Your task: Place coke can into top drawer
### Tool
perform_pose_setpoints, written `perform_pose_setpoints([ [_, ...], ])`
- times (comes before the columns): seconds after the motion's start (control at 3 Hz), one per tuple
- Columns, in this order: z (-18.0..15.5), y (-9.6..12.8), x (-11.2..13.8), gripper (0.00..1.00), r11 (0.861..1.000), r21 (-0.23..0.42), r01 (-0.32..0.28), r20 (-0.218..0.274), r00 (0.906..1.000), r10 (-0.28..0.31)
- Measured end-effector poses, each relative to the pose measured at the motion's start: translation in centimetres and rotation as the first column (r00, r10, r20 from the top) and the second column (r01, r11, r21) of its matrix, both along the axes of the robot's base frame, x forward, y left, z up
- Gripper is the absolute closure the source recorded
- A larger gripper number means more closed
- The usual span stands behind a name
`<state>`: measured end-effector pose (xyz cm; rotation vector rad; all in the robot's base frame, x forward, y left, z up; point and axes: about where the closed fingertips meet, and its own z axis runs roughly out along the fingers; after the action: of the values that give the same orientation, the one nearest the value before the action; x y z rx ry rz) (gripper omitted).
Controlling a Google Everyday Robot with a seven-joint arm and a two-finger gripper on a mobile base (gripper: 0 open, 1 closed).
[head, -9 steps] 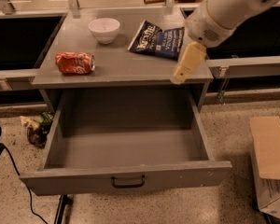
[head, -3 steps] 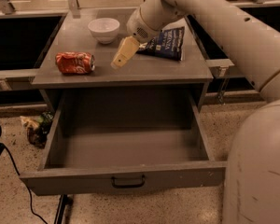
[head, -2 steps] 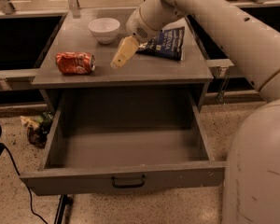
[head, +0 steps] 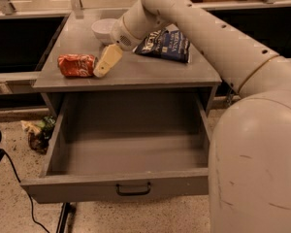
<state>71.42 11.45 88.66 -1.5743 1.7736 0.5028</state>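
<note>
The coke can [head: 76,65], red-orange and dented, lies on its side at the left of the grey cabinet top [head: 150,69]. My gripper [head: 103,68] reaches in from the right on the long white arm; its cream tip is right next to the can's right end. The top drawer [head: 131,154] is pulled out wide below, with nothing inside, its front panel and small black handle [head: 133,190] nearest the camera.
A white bowl [head: 103,29] sits at the back of the cabinet top, partly behind the arm. A dark blue chip bag [head: 165,43] lies at the back right. The arm's large body fills the lower right. Clutter lies on the speckled floor at left [head: 36,132].
My gripper has moved left across the cabinet top, from beside the chip bag to right next to the coke can. The can, bowl and drawer have not moved.
</note>
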Motion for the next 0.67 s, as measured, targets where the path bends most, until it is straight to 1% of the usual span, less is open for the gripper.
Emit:
perform_pose_setpoints([
  [0.33,-1.5,2.2,-0.3,0.0,0.999,0.031,-0.016,-0.042,0.999,0.018],
  [0.67,-2.3,3.8,-0.4,0.0,0.998,0.053,-0.024,-0.061,0.9978,0.028],
])
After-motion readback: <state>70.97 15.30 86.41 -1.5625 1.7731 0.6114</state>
